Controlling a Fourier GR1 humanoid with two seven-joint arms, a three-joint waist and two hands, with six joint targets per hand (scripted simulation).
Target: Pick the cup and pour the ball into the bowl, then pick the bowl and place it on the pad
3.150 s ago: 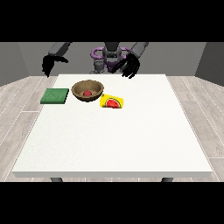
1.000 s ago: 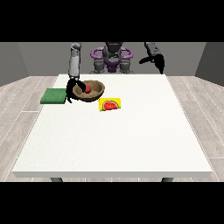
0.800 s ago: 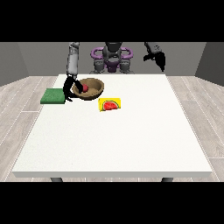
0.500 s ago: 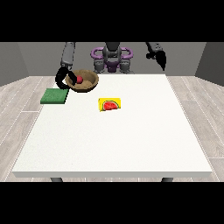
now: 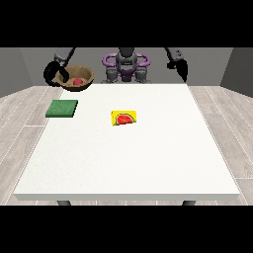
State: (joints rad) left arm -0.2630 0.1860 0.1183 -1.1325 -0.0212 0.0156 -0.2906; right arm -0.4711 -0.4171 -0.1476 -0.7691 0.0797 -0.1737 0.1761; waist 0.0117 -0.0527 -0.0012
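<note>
Above table's [image 5: 148, 158] far-left corner: fingers of hand at view's left [image 5: 53, 73] curled round bowl [image 5: 78, 78]; other hand's [image 5: 180, 66] fingers unclear.

Fingers of the hand at the view's right [image 5: 180, 66], too small to tell.

Robot hand [image 5: 53, 74] at the view's left curled on the brown bowl [image 5: 81, 74], bowl up in the air, red ball [image 5: 78, 80] inside, green pad [image 5: 62, 108] on the white table [image 5: 133, 158] below that hand, other robot hand [image 5: 180, 67] raised at the view's right
</note>
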